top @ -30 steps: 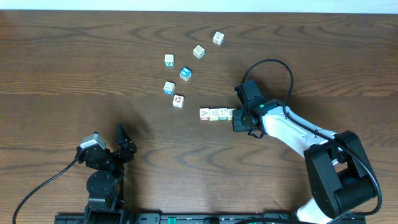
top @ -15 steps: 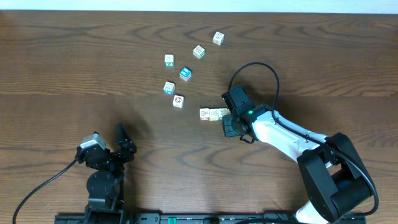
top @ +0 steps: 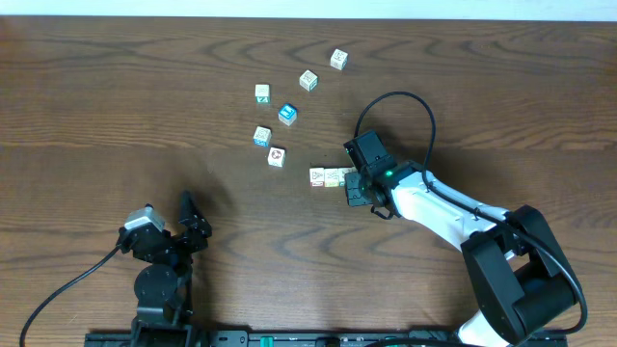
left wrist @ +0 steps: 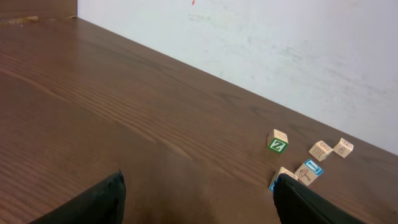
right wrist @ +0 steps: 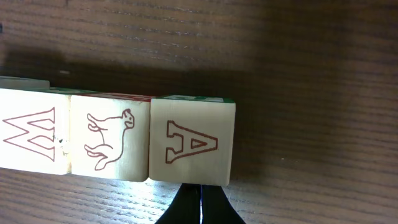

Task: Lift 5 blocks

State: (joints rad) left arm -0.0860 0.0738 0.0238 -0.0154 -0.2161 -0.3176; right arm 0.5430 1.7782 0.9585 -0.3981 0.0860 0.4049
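Three cream blocks stand side by side in a row: a red W, a red animal and a red A. My right gripper is shut and empty, its tips against the near edge of the A block. From overhead the right gripper covers the row's right end, and three of the row's blocks show. A red-ring block and more blocks lie up and left. My left gripper stands open over bare wood, far from the blocks.
A blue-topped cube and a white cube with teal edges lie among the loose blocks. The left arm rests near the table's front edge. The right arm's cable loops above the row. A white wall borders the table's far side.
My right gripper has slid left along the row, now covering its right end; most of that move came in the first half second. The left arm has not moved.
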